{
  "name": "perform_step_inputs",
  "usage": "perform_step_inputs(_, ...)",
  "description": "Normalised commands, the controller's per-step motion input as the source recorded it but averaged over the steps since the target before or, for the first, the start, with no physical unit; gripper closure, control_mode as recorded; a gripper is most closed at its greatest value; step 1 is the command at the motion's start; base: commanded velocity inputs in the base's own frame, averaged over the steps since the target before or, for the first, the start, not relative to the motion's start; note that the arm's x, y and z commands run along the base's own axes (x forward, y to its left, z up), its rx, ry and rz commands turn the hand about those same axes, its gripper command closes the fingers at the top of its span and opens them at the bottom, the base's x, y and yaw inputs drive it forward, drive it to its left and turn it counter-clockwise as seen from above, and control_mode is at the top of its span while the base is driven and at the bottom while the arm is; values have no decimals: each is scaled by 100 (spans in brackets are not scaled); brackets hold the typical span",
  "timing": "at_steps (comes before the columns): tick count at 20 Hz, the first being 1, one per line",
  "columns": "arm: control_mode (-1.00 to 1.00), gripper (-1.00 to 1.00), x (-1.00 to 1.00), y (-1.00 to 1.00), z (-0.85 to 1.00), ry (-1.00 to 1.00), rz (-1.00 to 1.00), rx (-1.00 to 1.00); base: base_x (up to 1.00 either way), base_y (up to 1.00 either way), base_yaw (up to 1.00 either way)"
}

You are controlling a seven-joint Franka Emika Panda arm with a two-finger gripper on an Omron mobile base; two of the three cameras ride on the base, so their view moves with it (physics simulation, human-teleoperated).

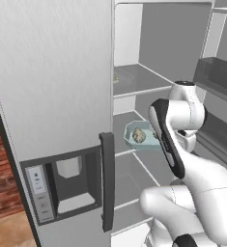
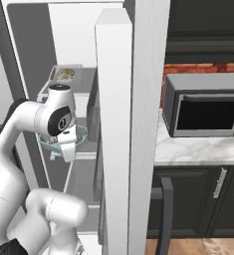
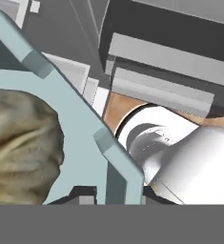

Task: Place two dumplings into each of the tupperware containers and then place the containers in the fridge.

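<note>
Pale teal tupperware container (image 1: 134, 140) is sitting at centre of the left base view over the fridge's (image 1: 52, 87) middle shelf (image 1: 123, 153), carrying a dumpling (image 1: 138, 135). A second container (image 2: 63, 74) with dumplings is resting on the upper shelf, upper left of the right base view. The arm is reaching into the open fridge, wrist bent downward. In the hand view the fingers (image 3: 87, 196) are clamping together on the teal container's rim, dumpling at left.

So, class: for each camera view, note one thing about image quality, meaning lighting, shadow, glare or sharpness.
Left base view: flat, even light, no glare on the fridge door. Right base view: soft, the microwave edges slightly blurred, its window without reflections. Hand view: extreme close-up, the container rim crisp, the dumpling smeared.
</note>
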Motion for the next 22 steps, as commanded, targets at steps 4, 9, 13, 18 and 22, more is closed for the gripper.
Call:
perform_step_inputs(4,-100,100,35,34,-49,-16,-41,9,0,0,0)
perform_step_inputs(9,-100,100,9,23,-14,-38,-13,17,0,0,0)
perform_step_inputs(13,-100,100,47,0,1,-11,-3,6,0,0,0)
perform_step_inputs(18,-100,100,73,7,0,1,0,1,0,0,0)
perform_step_inputs(22,-100,100,84,10,-1,3,0,0,0,0,0)
